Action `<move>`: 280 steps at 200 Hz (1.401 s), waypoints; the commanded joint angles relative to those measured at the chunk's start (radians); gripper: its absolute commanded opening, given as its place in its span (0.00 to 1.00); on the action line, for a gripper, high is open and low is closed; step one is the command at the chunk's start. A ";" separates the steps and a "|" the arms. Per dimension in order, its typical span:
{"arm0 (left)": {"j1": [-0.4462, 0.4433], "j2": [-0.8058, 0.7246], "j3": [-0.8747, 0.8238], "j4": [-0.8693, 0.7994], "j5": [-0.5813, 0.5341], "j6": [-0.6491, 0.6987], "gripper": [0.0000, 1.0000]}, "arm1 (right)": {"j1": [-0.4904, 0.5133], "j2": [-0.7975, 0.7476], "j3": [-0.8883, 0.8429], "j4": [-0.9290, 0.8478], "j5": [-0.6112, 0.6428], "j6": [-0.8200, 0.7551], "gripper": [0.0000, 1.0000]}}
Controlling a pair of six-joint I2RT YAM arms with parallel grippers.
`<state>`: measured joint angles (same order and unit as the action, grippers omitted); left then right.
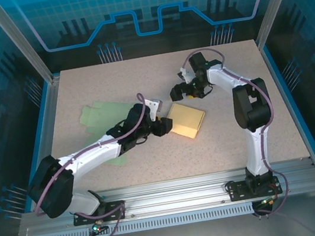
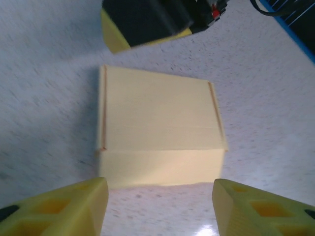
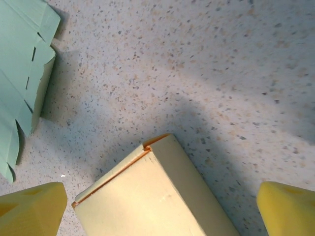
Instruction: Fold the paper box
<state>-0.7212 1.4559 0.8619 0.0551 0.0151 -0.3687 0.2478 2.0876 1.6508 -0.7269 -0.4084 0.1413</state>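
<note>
The paper box [image 1: 187,120] is pale yellow, closed and flat, and lies mid-table. My left gripper [image 1: 165,126] sits just left of it. In the left wrist view the box [image 2: 160,132] lies beyond the left gripper [image 2: 160,199], whose yellow fingers [image 2: 59,209] stand apart with bare table between them. My right gripper [image 1: 184,94] hovers behind the box's far edge. In the right wrist view a corner of the box [image 3: 157,196] lies below and between the widely spread jaws of the right gripper [image 3: 162,204]. The right gripper [image 2: 147,19] also appears past the box in the left wrist view.
A flat green paper cut-out [image 1: 101,120] lies left of the centre, partly under the left arm; its edge [image 3: 19,73] shows in the right wrist view. The speckled table [image 1: 256,132] is framed by aluminium rails and blue walls.
</note>
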 commanded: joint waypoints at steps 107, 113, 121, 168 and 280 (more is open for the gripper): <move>-0.100 0.285 0.145 -0.150 -0.036 -0.178 0.28 | 0.031 0.065 0.004 -0.028 -0.011 -0.003 0.77; -0.100 0.293 0.156 -0.158 -0.046 -0.171 0.27 | 0.036 0.071 0.006 -0.027 -0.010 -0.004 0.75; -0.100 0.307 0.170 -0.170 -0.060 -0.161 0.25 | 0.038 0.078 0.007 -0.025 -0.014 -0.004 0.73; -0.100 0.367 0.210 -0.185 -0.063 -0.139 0.18 | 0.047 0.106 0.017 -0.023 -0.040 -0.008 0.68; -0.100 0.453 0.278 -0.090 -0.113 -0.092 0.11 | 0.078 0.117 -0.028 0.022 -0.109 0.012 0.56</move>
<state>-0.8146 1.8820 1.0855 -0.0925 -0.0505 -0.4896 0.2966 2.1811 1.6497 -0.6975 -0.4648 0.1379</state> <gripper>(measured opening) 0.127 0.563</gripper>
